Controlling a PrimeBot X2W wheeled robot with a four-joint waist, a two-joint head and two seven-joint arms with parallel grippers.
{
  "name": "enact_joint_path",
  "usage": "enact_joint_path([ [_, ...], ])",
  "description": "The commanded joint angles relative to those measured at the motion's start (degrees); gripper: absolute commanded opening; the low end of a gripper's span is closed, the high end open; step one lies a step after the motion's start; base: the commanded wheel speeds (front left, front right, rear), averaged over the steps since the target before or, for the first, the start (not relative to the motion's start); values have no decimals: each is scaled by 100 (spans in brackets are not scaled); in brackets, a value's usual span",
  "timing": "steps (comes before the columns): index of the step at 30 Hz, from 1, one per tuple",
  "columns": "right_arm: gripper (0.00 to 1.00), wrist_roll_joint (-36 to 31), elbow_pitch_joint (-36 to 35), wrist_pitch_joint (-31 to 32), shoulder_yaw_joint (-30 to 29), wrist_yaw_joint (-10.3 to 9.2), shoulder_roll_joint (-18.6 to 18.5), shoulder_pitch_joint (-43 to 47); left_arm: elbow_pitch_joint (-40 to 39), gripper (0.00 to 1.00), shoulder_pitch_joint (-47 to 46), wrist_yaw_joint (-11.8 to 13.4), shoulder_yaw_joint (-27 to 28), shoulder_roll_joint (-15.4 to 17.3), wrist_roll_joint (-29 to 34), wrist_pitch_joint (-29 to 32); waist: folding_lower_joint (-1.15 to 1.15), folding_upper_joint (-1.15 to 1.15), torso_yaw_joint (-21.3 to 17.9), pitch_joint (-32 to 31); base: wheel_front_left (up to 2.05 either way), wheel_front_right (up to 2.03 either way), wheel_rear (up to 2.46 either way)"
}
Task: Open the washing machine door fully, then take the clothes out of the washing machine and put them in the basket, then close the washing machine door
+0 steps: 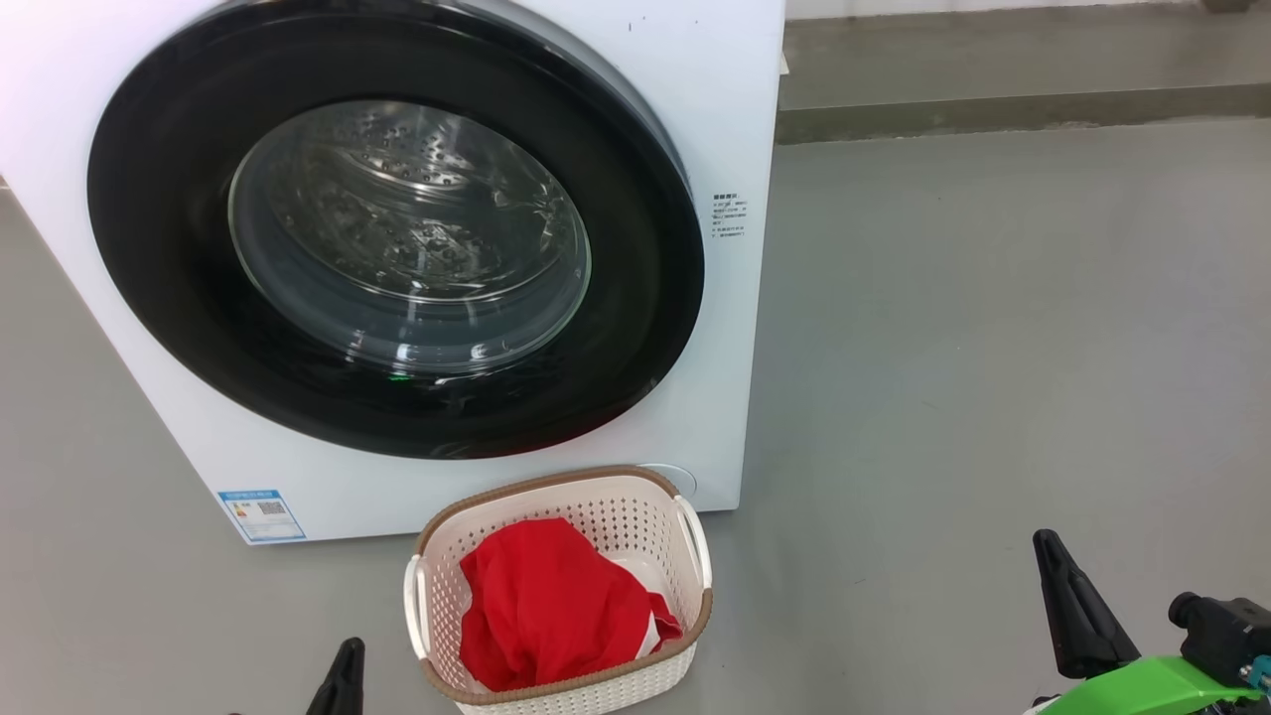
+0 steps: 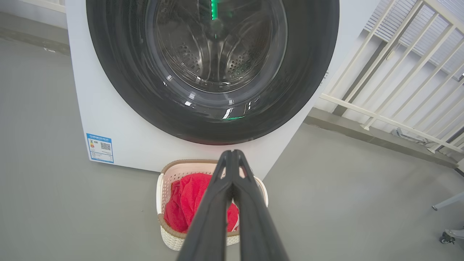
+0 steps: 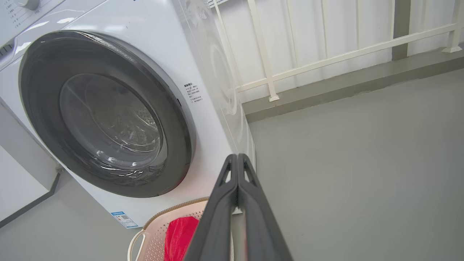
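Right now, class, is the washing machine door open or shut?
Shut. The washing machine door sits flush against the washing machine front, and the drum is seen through its glass.

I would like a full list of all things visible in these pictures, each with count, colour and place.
floor: one, grey, beneath everything
washing machine: one, white, on the floor
washing machine door: one, black rim, clear glass, closed on the machine's front
label sticker: one, blue, machine's lower front corner
basket: one, cream, brown rim, on the floor before the machine
clothes: one heap, red with white, inside the basket
railing: one, white, beside the machine
left pincer: one, dark, shut, empty, near the basket
right pincer: one, dark, shut, empty, right of the basket
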Motion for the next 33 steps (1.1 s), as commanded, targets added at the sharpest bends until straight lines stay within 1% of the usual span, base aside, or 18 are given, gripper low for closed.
enact_joint_path([
  [1,0,278,-149,53,-63,-1,-49,-266,-161,0,-231,-6,102,35,-224,45,-1,0,6,12,0,0,0],
  [33,0,2084,-130,593,-199,-3,62,-479,-193,0,-461,-17,323,-17,-2128,570,-1,0,78,165,0,0,0],
])
